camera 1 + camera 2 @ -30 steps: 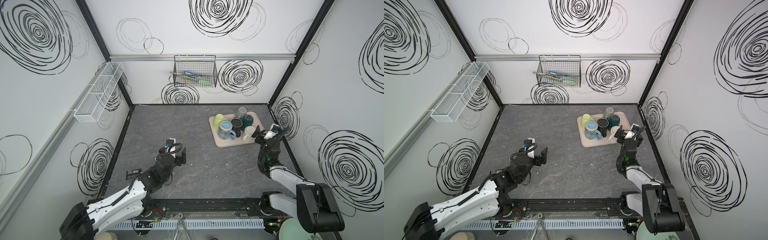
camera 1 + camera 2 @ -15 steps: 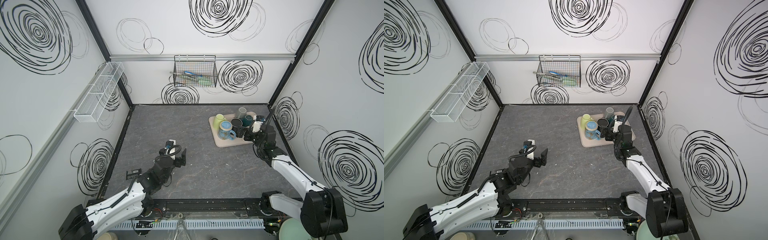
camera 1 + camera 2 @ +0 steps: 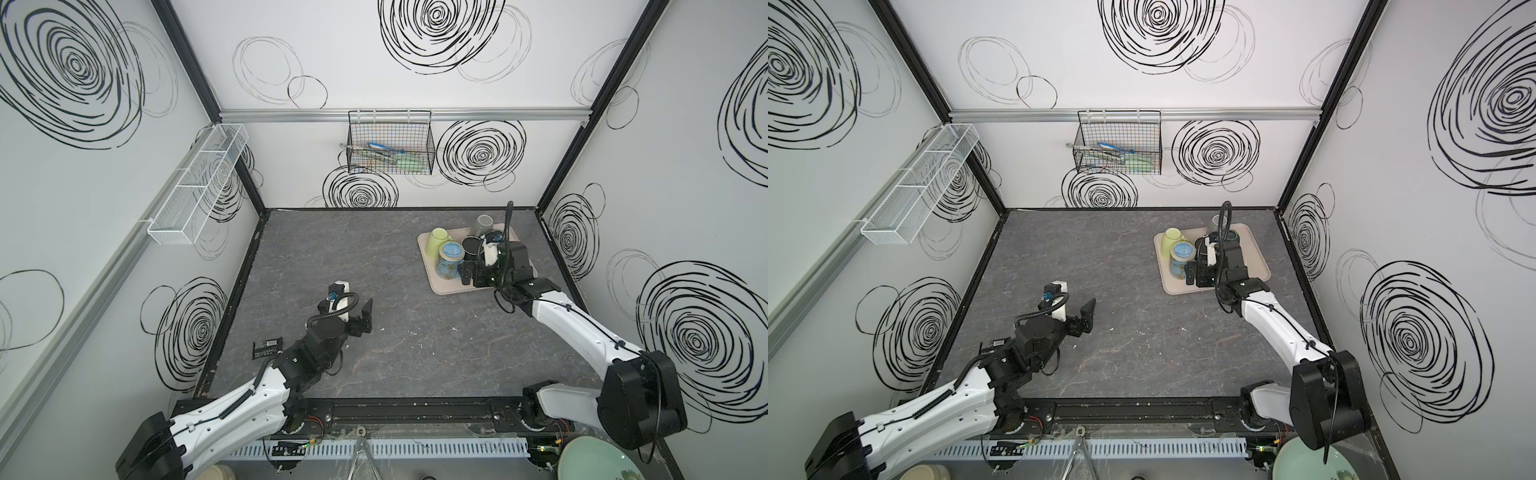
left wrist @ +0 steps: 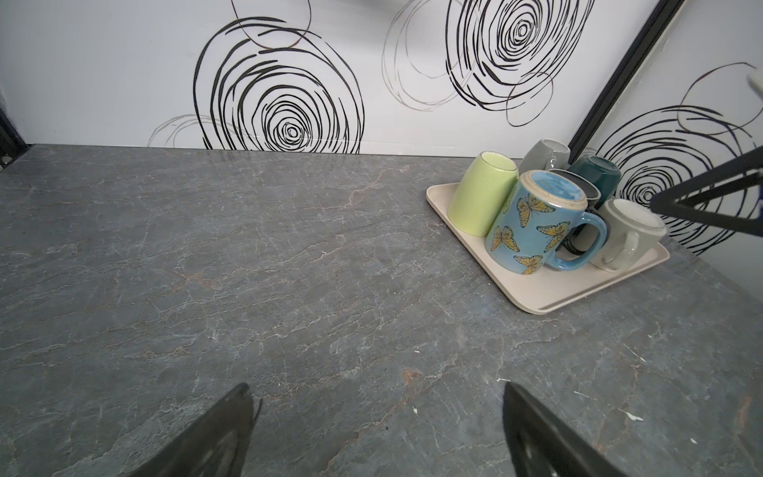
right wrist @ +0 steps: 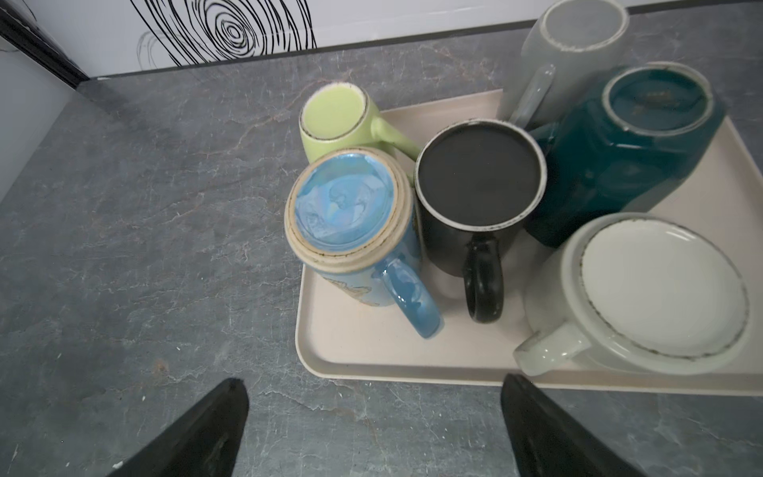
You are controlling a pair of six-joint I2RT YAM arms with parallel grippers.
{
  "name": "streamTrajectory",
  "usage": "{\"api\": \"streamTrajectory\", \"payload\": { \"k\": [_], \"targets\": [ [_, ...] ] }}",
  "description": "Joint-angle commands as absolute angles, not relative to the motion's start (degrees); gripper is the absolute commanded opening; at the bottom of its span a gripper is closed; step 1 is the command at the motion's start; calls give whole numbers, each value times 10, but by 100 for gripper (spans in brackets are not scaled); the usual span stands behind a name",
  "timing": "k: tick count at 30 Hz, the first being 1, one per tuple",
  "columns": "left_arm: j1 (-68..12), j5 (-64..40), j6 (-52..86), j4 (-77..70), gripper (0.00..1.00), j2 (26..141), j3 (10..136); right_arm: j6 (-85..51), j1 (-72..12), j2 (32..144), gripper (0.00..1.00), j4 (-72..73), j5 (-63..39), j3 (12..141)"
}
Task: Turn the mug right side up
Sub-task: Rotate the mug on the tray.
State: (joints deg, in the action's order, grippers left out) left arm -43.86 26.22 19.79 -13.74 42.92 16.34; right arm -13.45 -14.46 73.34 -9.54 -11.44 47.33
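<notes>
Marbled tabletop (image 3: 415,332): on the beige tray (image 5: 371,351), apparently all 6 mugs (image 5: 479,173) were left inverted; left gripper (image 4: 376,386) and right gripper (image 5: 373,380) were spread, empty.

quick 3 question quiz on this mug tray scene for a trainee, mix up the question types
1. True or false: the blue butterfly mug stands right side up on the tray.
2. Which mug stands between the blue butterfly mug and the teal mug? A black mug, B lime mug, C grey mug.
3. Fill in: the right gripper has its jaws ____.
Key: 1 false, base up; 2 A; 3 open.
</notes>
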Motion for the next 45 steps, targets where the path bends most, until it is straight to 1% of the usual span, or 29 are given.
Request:
{"api": "streamTrajectory", "payload": {
  "k": [1,7,10,12,14,17,19,23,30,36,41,45],
  "targets": [
    [-433,250,208,-173,96,429,153,-131,-147,745,99,-119,-114,494],
    [-426,240,219,-170,96,444,157,-136,-151,762,94,-118,-133,502],
    [-424,234,225,-166,96,450,160,-137,-153,777,88,-119,-141,505],
    [-423,232,229,-171,96,453,158,-146,-152,793,82,-125,-133,513],
    [-422,230,236,-171,96,457,158,-163,-151,808,78,-137,-128,526],
    [-421,222,239,-172,96,461,159,-165,-153,832,70,-135,-162,536],
    [-420,223,238,-170,96,462,160,-165,-155,847,68,-133,-182,544],
    [-418,227,242,-169,96,461,158,-160,-159,868,64,-137,-176,558],
    [-417,221,243,-171,96,470,158,-130,-159,872,64,-155,-114,571],
    [-416,217,243,-178,96,477,157,-103,-159,863,67,-157,-76,568],
    [-416,212,243,-182,96,483,157,-93,-157,883,67,-154,-63,581],
    [-415,212,243,-182,96,488,158,-83,-158,895,67,-128,-86,579]
  ]
}}
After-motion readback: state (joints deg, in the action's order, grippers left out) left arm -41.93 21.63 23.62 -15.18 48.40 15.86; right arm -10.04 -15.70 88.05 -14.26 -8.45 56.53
